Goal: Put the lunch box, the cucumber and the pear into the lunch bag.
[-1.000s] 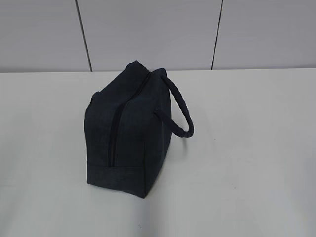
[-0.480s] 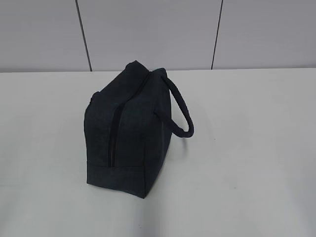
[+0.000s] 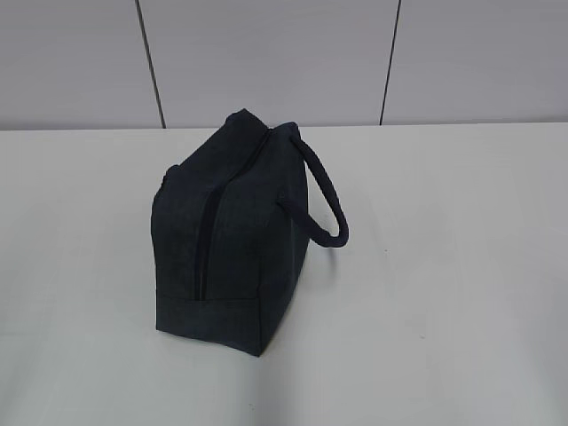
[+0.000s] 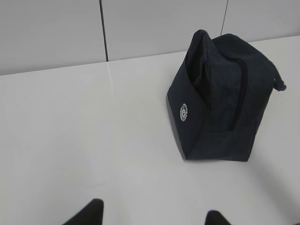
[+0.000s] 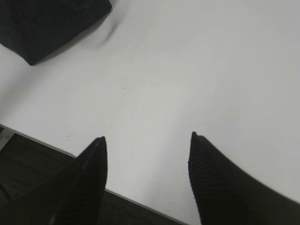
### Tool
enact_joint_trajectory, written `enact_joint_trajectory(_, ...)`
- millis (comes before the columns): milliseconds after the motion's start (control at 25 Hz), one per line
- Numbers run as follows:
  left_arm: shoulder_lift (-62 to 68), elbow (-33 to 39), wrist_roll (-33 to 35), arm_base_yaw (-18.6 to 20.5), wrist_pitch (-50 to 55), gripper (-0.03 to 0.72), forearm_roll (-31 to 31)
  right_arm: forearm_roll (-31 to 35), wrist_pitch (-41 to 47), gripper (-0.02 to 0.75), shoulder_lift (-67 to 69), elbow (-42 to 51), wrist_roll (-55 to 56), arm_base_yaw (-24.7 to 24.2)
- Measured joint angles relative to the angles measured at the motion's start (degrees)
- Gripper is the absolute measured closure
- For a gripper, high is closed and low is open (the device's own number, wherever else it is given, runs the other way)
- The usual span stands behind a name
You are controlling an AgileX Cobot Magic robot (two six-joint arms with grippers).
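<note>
The dark navy lunch bag (image 3: 232,235) stands on the white table, zipper closed along its top, padded loop handle (image 3: 324,200) hanging to the right. It also shows in the left wrist view (image 4: 220,101) at upper right and as a corner in the right wrist view (image 5: 44,23). The lunch box, the cucumber and the pear are out of view. My left gripper (image 4: 152,216) is open and empty, high over the table, well short of the bag. My right gripper (image 5: 147,140) is open and empty above the table's front edge. Neither gripper shows in the exterior view.
The white table (image 3: 444,266) reaches back to a grey panelled wall (image 3: 266,53). The table's front edge (image 5: 47,145) and dark floor beneath it show in the right wrist view.
</note>
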Motion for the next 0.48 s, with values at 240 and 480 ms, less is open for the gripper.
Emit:
enact_joint_trajectory(240,0.0,0.0,0.0,0.0,0.0,0.308,0.0,0.0,-0.1,0.304,0.0,0.0,0.0,0.0)
enact_joint_trajectory(480,0.0,0.0,0.0,0.1,0.0,0.331,0.0,0.0,-0.1,0.304,0.0,0.0,0.0,0.0)
